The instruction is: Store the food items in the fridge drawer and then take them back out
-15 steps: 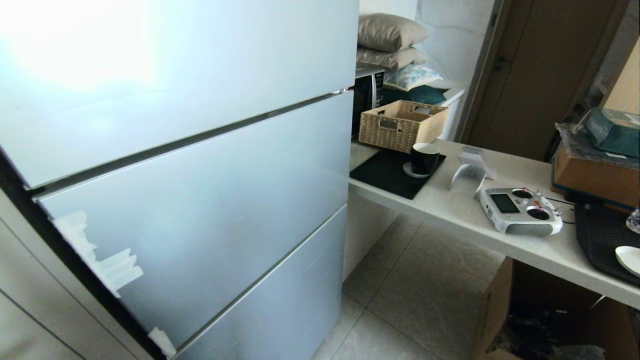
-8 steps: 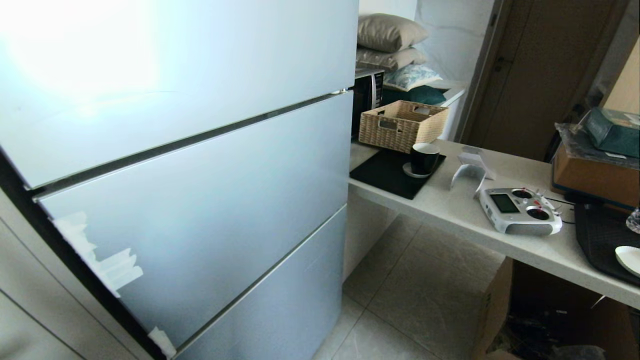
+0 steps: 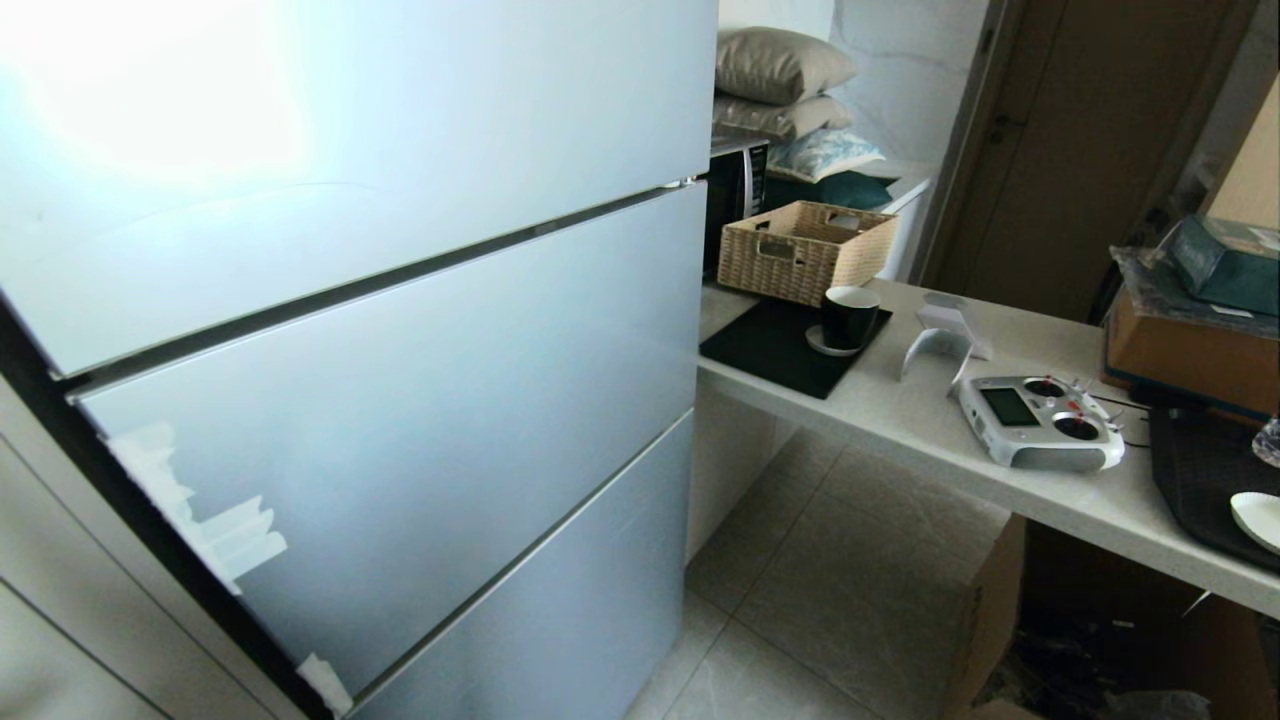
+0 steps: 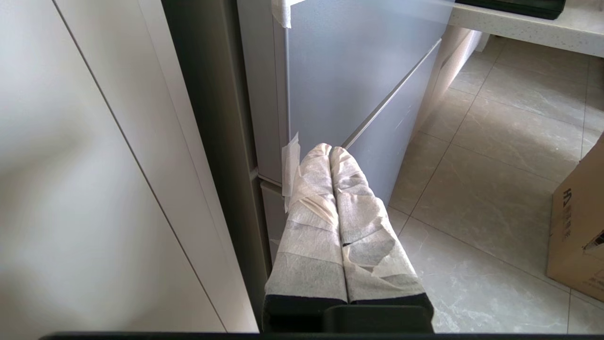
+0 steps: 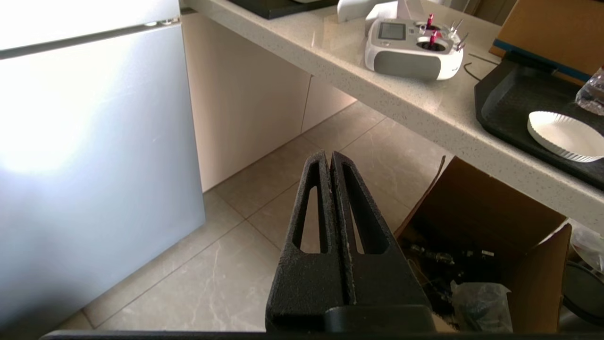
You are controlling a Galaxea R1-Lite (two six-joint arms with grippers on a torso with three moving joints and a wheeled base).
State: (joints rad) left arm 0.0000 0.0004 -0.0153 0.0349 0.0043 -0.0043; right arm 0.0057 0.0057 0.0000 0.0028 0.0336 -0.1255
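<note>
The scene is a kitchen with grey floor tiles (image 3: 850, 560), a pale speckled counter (image 3: 900, 415) and a tall fridge (image 3: 400, 330) whose three silver-blue fronts are all closed, so neither the fridge drawer nor any food item is in view. On the counter stand one wicker basket (image 3: 805, 250), one dark cup (image 3: 850, 315), one white remote controller (image 3: 1040, 422) and one paper plate (image 5: 564, 136) on a black tray (image 5: 505, 104); one open cardboard box (image 5: 490, 226), its contents apparently loose plastic and cables, sits on the floor below. The left gripper (image 4: 329, 150), with tape-wrapped fingers pressed together and empty, hangs low by the fridge's left edge, and the right gripper (image 5: 329, 156) is likewise clenched on nothing, above the floor between fridge and box.
</note>
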